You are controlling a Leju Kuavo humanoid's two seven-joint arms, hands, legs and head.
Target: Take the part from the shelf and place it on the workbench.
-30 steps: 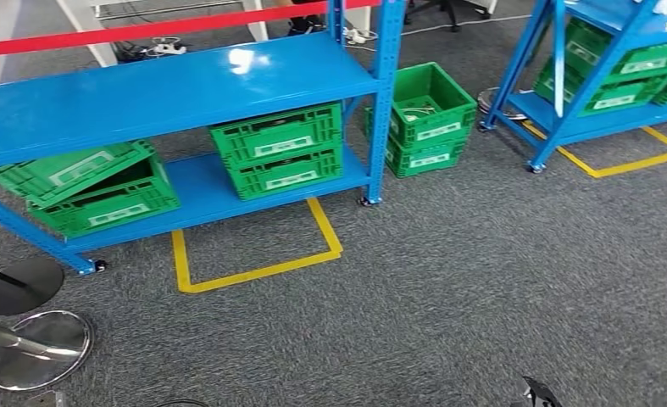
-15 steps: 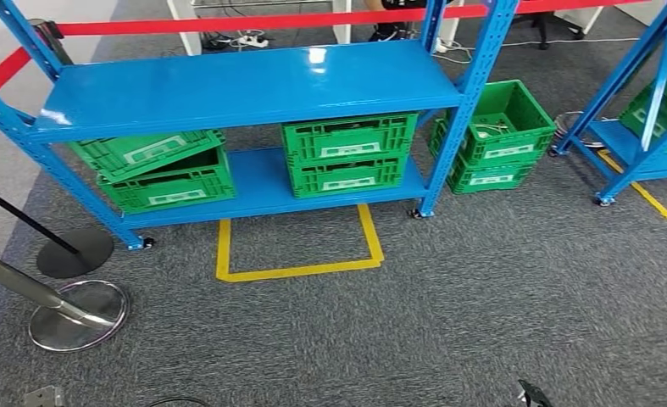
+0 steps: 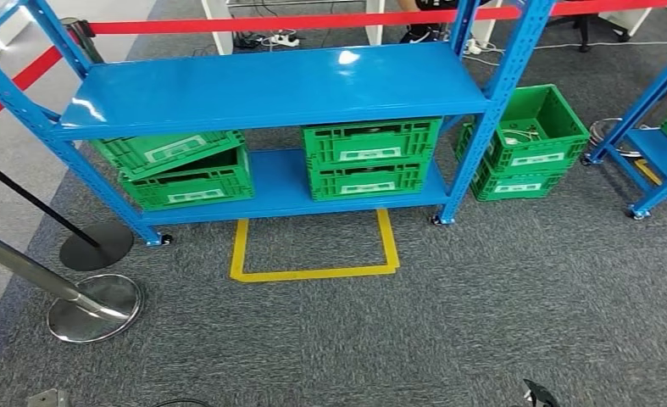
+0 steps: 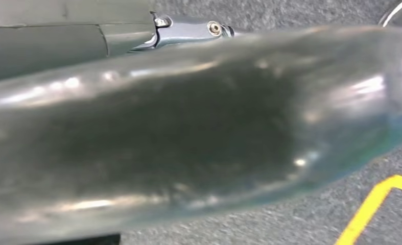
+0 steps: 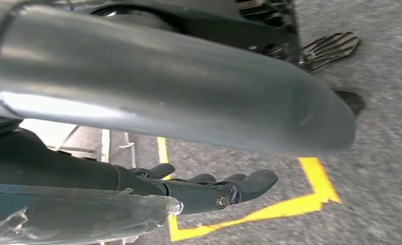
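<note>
Blue steel shelf (image 3: 270,85) ahead of us, top deck bare and glossy, lower deck carrying two stacks of green crates (image 3: 372,157), left stack's upper crate (image 3: 170,151) tilted, we cannot make out any part inside.

Blurred silver arm (image 4: 188,138) crossed the frame above grey carpet (image 4: 270,224).
A yellow floor tape corner (image 4: 377,204) lay on the carpet nearby.
</note>
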